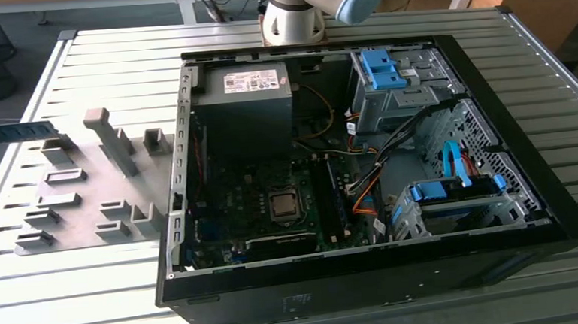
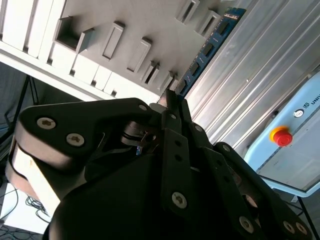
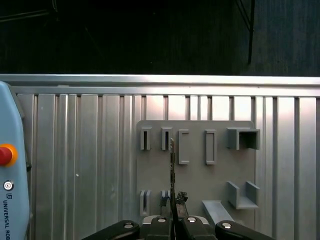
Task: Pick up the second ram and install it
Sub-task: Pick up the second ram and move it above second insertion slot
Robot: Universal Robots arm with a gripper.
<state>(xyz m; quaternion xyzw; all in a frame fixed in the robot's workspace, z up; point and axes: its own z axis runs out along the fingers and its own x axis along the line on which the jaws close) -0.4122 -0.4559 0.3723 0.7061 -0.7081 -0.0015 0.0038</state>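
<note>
Fingers (image 2: 175,135) clenched on one end of second ram (image 2: 207,47) — stick held clear above grey slotted holder plate (image 3: 220,177), which lies by surface (image 3: 90,160) edge; open computer case (image 1: 308,296) beyond — apart.

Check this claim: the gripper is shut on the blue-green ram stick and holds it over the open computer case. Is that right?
Wrong place. The gripper is shut on the second ram, but the first wrist view shows it over the grey slotted plate, beside the computer case.
</note>
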